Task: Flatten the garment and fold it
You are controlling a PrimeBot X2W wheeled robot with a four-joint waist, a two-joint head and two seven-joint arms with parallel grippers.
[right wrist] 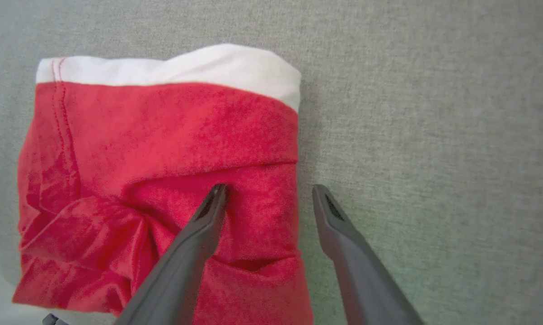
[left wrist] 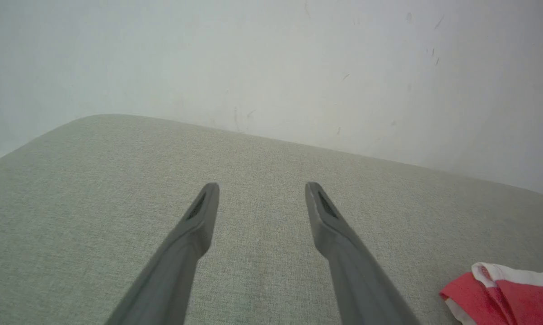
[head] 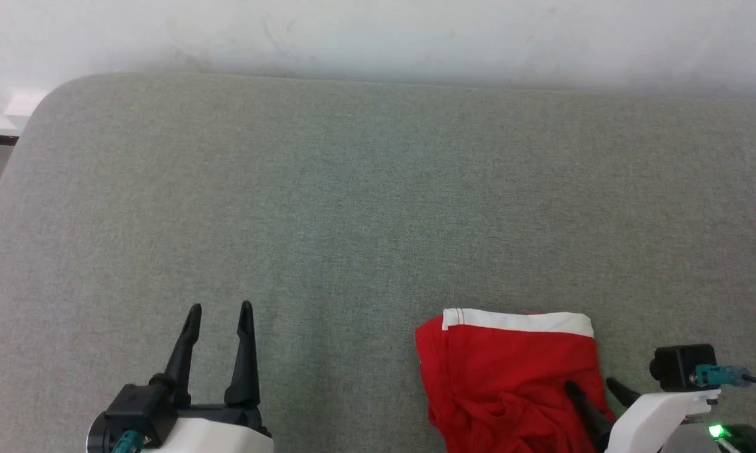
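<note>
Lying bunched at the near right of the padded grey-green surface [head: 353, 189], the garment [head: 510, 371] is a single red bundle, with one white band [head: 516, 321] along its far edge and loose creases on its near left side. The right gripper [head: 590, 384] hangs directly above the bundle's right edge with its jaws spread wide and nothing between them. In the right wrist view, its left finger [right wrist: 199, 234] ends over the red cloth at a crease, and its right finger [right wrist: 344, 234] ends over bare surface just past the garment's right edge. Whether the left tip actually presses the cloth I cannot tell. The left gripper [head: 220, 308] sits at the near left, well apart from the garment, its jaws also wide and empty, fingers pointing toward the far side, where a pale wall [head: 378, 31] stands behind the surface. In the left wrist view only a corner of the red and white cloth shows, at the lower right. By count: one garment, two grippers, two dark fingers on each.
</note>
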